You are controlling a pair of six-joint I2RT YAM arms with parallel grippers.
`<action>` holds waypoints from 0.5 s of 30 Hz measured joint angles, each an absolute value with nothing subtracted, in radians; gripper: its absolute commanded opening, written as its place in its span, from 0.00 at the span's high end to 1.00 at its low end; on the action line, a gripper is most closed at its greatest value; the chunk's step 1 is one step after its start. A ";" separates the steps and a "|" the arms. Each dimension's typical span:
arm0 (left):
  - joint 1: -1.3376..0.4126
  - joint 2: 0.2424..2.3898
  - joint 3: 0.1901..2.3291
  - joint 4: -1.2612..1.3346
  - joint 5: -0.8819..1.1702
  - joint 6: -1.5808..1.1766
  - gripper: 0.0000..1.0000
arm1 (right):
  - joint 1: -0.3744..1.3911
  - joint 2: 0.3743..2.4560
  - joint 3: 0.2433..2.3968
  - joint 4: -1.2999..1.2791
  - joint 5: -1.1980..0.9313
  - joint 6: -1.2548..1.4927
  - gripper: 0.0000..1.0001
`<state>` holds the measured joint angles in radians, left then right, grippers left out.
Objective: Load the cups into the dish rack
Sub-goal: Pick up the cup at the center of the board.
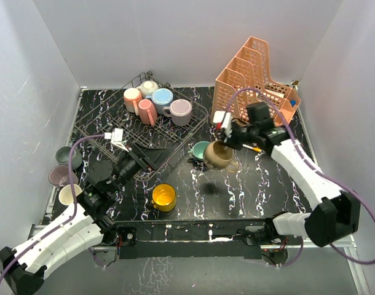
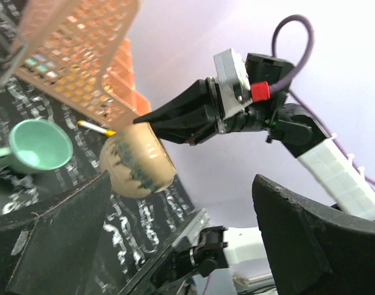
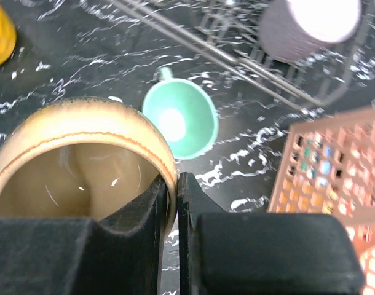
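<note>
One tan cup, perhaps aloft, in right tool

A black table top with white marble lines is seen from above. A dark grey wire dish rack is set on it at 10 o'clock. An orange plastic file holder full of little holes is stood at 1 o'clock. A teal ceramic cup is laid near the middle. A yellow ceramic cup is stood at 7 o'clock. A grey-green cup, a lilac cup and a cream cup are lined up at the 9 o'clock edge.
</note>
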<state>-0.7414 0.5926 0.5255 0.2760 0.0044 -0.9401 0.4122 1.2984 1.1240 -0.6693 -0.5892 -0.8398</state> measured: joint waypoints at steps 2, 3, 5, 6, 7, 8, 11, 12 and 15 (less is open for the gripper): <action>-0.741 0.632 0.519 0.374 0.034 -0.952 0.03 | 0.321 1.258 1.126 -0.647 -0.647 -0.777 0.92; -0.741 0.656 0.519 0.427 0.048 -0.957 0.03 | 0.271 1.239 1.125 -0.636 -0.681 -0.743 0.92; -0.741 0.705 0.519 0.518 0.076 -0.967 0.03 | 0.179 1.208 1.117 -0.604 -0.754 -0.665 0.92; -0.741 0.734 0.520 0.562 0.092 -0.974 0.03 | 0.138 1.197 1.112 -0.585 -0.791 -0.628 0.92; -0.741 0.765 0.520 0.601 0.105 -0.984 0.03 | 0.096 1.186 1.103 -0.560 -0.830 -0.583 0.92; -0.741 0.796 0.521 0.633 0.119 -0.995 0.03 | 0.064 1.179 1.095 -0.538 -0.862 -0.546 0.92; -0.741 0.892 0.521 0.712 0.157 -1.037 0.03 | -0.049 1.163 1.043 -0.436 -0.975 -0.390 0.92; -0.741 0.922 0.522 0.730 0.171 -1.052 0.03 | -0.079 1.159 1.021 -0.397 -1.007 -0.332 0.92; -0.749 0.993 0.530 0.746 0.196 -1.075 0.03 | -0.159 1.148 0.942 -0.272 -1.086 -0.169 0.92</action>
<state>-0.7494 0.9932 0.5297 0.7460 0.1959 -1.0748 -0.1585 1.1481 0.9417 -0.2718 -1.0859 -0.1688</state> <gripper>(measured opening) 0.971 0.116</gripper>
